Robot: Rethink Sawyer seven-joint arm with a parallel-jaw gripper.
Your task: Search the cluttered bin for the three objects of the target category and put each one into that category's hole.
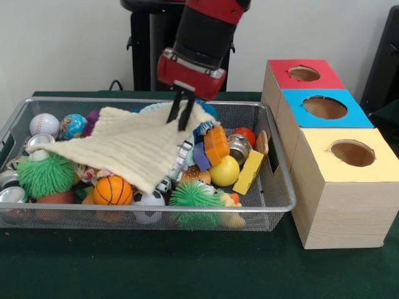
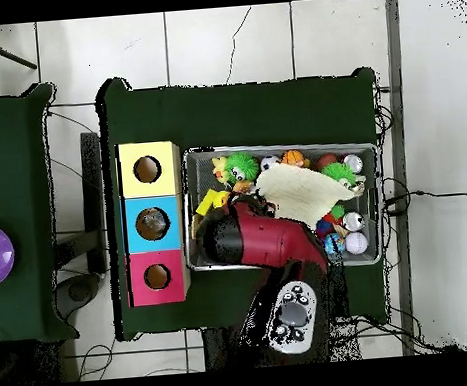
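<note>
The wire mesh bin (image 1: 156, 210) stands on the green table, full of toys; it also shows in the overhead view (image 2: 274, 148). A cream cloth (image 1: 131, 146) lies over the middle of the clutter and shows from above too (image 2: 298, 194). My gripper (image 1: 177, 123) comes down at the cloth's far right corner, shut on it, with the cloth peaked up there. The arm hides the gripper in the overhead view. No clear wrinkly plastic item shows; any such items are hidden. Shiny metal cans lie at the left (image 1: 9, 194) and right (image 1: 238, 148).
Three wooden boxes with round holes stand right of the bin: red top (image 1: 304, 73), blue top (image 1: 324, 107), yellow top (image 1: 352, 152). The bin also holds a baseball (image 1: 43, 124), a green spiky ball (image 1: 45, 174), a basketball (image 1: 112, 190), a yellow ball (image 1: 224, 171) and an orange block (image 1: 216, 144).
</note>
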